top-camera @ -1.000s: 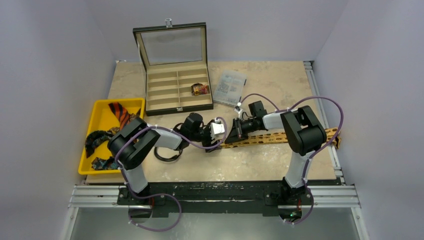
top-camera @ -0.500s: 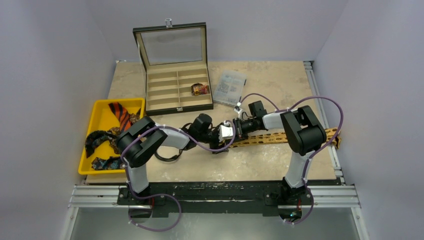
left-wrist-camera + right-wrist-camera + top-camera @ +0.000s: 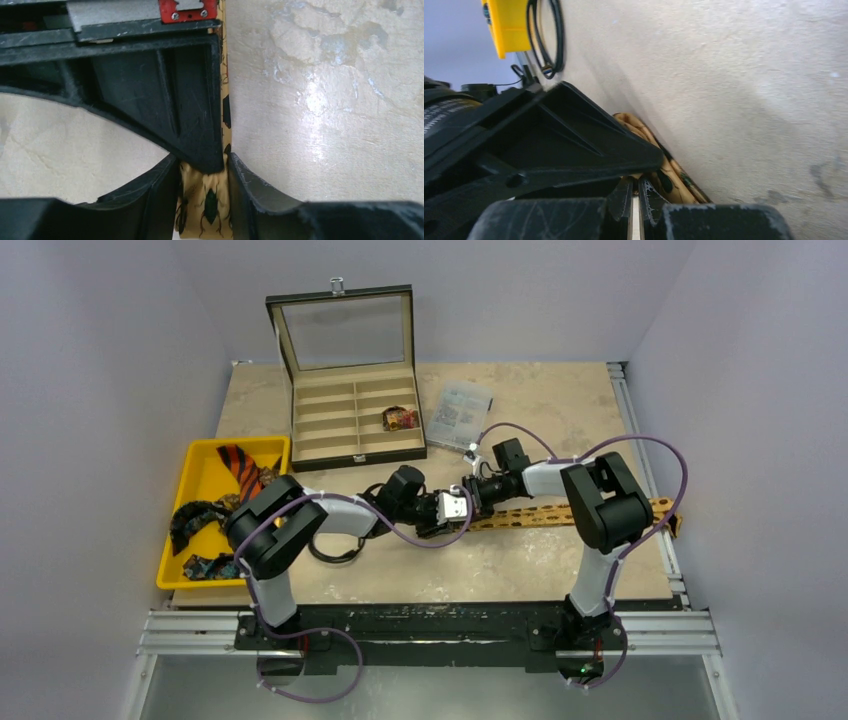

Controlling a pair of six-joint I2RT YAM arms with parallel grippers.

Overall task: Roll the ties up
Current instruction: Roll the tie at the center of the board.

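A tan-gold tie (image 3: 570,514) with dark spots lies across the table towards the right edge. Its left end is folded up between both grippers. In the left wrist view my left gripper (image 3: 202,165) is partly open around that folded end (image 3: 207,205), one finger (image 3: 160,200) on each side. My right gripper (image 3: 472,495) meets it from the right; its black finger (image 3: 190,110) reaches into the fold. In the right wrist view my right gripper (image 3: 634,182) is shut, its tips in the tie folds (image 3: 671,177). More ties, one orange with black stripes (image 3: 238,466), lie in the yellow tray (image 3: 200,465).
An open compartment box (image 3: 350,420) stands at the back with one rolled tie (image 3: 400,418) in a cell. A clear plastic sleeve (image 3: 462,415) lies to its right. A black cable loop (image 3: 335,548) sits beside the left arm.
My left gripper moved right to the tie's folded end and is now partly open around it. The right gripper stayed shut and hardly moved.
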